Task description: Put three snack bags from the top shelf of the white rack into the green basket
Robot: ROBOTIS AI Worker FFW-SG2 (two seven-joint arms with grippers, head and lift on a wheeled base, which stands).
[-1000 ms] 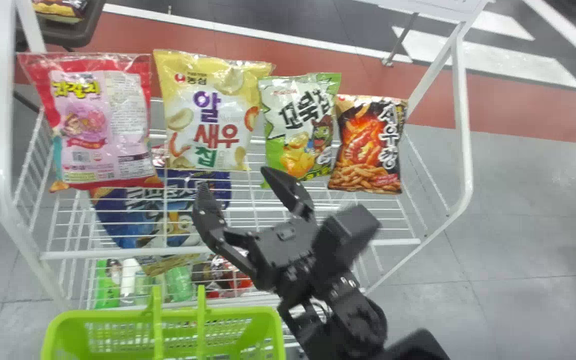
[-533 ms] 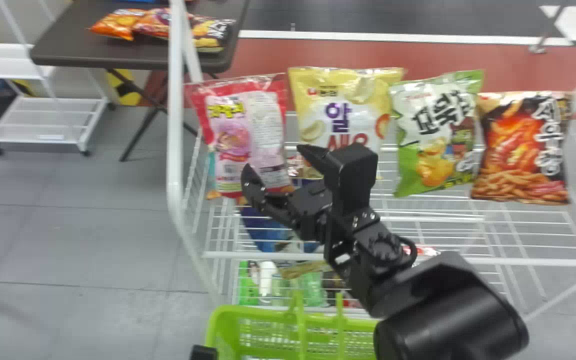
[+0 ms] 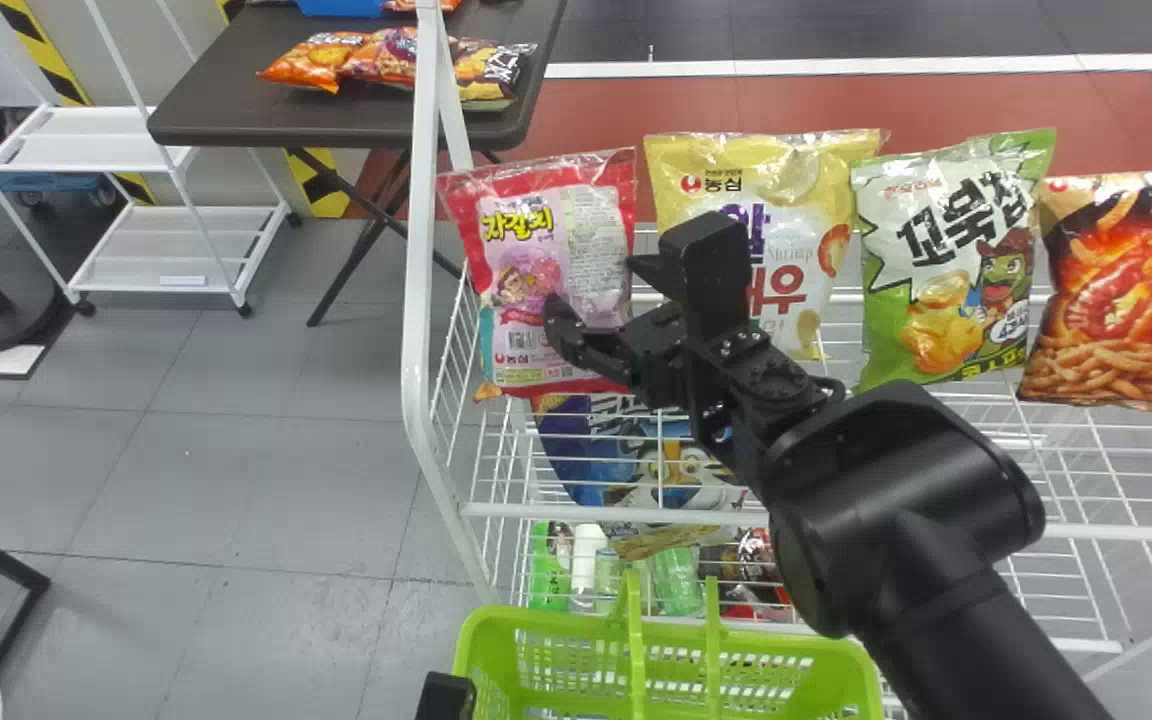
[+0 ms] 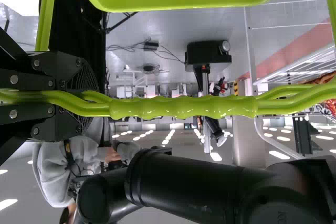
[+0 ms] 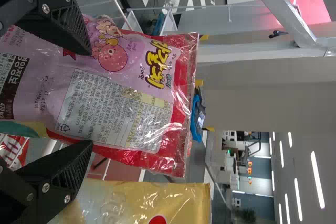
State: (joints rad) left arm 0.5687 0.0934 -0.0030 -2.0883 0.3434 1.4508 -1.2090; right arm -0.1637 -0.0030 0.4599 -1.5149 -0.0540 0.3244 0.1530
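Open Fingers by the Pink Snack Bag

The right end effector [image 5: 86, 98] is wide open in front of the red-and-pink snack bag [image 3: 536, 270], not gripping it. The bag stands upright on the top shelf [image 3: 616, 513], likely so its front is easy to reach. The left end effector [image 4: 86, 98] is closed on the handle [image 4: 184, 107] of the green basket [image 3: 546, 618], probably to keep it near the rack, ready for bags.

In head view I lose green basket [image 3: 546, 625] past bottom edge, black-and-orange bag [image 3: 1116, 300] past right edge. Right gripper [image 3: 593, 283] hides middle of yellow bag [image 3: 766, 170] from me. Fine print on red bag [image 3: 591, 225], upper centre, too small to read.
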